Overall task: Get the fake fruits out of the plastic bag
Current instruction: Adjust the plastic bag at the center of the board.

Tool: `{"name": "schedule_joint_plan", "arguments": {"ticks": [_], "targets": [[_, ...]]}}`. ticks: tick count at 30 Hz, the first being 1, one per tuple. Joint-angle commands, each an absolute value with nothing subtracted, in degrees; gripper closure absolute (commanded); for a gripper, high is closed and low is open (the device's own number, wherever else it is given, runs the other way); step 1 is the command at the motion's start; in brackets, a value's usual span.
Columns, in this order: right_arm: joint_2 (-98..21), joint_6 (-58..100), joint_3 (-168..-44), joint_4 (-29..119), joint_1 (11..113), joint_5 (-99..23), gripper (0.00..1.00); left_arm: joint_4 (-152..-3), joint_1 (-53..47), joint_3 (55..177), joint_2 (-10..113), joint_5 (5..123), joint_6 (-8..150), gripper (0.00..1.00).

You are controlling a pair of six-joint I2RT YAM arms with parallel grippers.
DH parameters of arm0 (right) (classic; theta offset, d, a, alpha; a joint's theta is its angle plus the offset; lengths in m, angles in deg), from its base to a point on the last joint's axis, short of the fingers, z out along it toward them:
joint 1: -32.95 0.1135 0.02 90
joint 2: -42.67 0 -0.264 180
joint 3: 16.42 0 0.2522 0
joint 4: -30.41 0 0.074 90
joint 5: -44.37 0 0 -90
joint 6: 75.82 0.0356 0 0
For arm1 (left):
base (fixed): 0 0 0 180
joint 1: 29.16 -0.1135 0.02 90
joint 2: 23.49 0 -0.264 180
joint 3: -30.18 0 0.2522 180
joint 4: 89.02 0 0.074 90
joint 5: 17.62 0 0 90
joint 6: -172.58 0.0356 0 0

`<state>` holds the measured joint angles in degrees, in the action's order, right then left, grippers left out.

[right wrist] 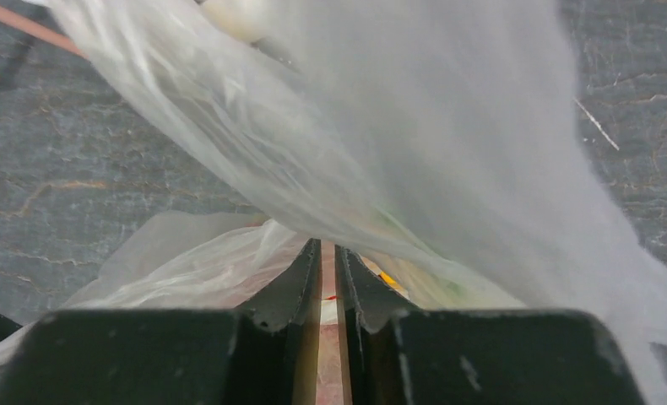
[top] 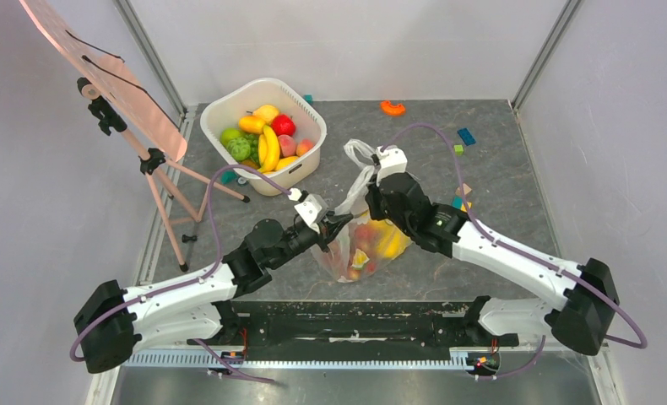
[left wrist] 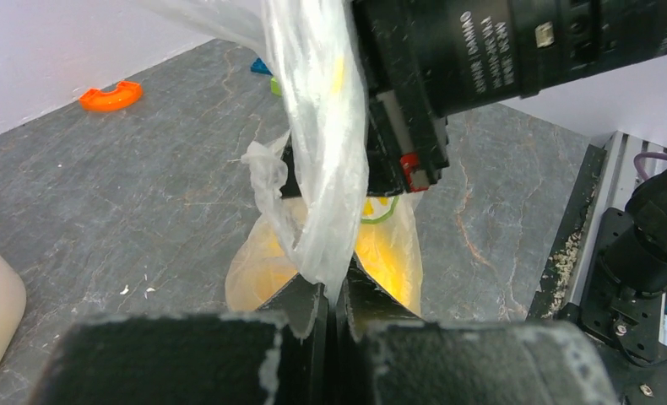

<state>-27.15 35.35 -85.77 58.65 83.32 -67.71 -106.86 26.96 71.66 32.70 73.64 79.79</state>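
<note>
The clear plastic bag (top: 347, 253) lies mid-table between my arms, its loop handles (top: 360, 153) pulled up toward the back. Yellow, orange and red fake fruits (top: 379, 240) show through its film. My left gripper (top: 334, 222) is at the bag's left side, shut on a twisted strip of the bag (left wrist: 322, 169); its jaws (left wrist: 330, 291) meet on the film, with yellow fruit (left wrist: 389, 253) behind. My right gripper (top: 372, 202) is at the bag's upper right. Its jaws (right wrist: 328, 253) stand almost together with pinkish bag film (right wrist: 398, 126) between and draped over them.
A white tub (top: 229, 105) at the back left holds bananas, green fruits and red ones. A tripod easel (top: 127, 101) stands at the far left. An orange piece (top: 393, 107) and small blue and green bricks (top: 466, 136) lie at the back right.
</note>
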Motion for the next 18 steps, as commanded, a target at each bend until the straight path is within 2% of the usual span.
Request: {"name": "schedule_joint_plan", "arguments": {"ticks": [1, 7, 13, 18], "targets": [[-29.5, 36.7, -88.0, 59.9, 82.9, -67.0, 0.86, -110.9, 27.0, 71.0, 31.6, 73.0, 77.9, 0.98], [-32.7, 37.4, -88.0, 59.4, 81.6, -67.3, 0.86, -111.7, 27.0, 70.2, 31.3, 73.2, 77.7, 0.98], [-35.5, 37.8, -86.5, 59.7, 81.5, -67.8, 0.86, -111.5, 27.0, 70.0, 31.7, 74.8, 77.1, 0.86], [-33.6, 38.6, -81.9, 59.7, 81.4, -70.2, 0.84, -108.3, 27.0, 69.5, 32.5, 79.8, 75.9, 0.84]]}}
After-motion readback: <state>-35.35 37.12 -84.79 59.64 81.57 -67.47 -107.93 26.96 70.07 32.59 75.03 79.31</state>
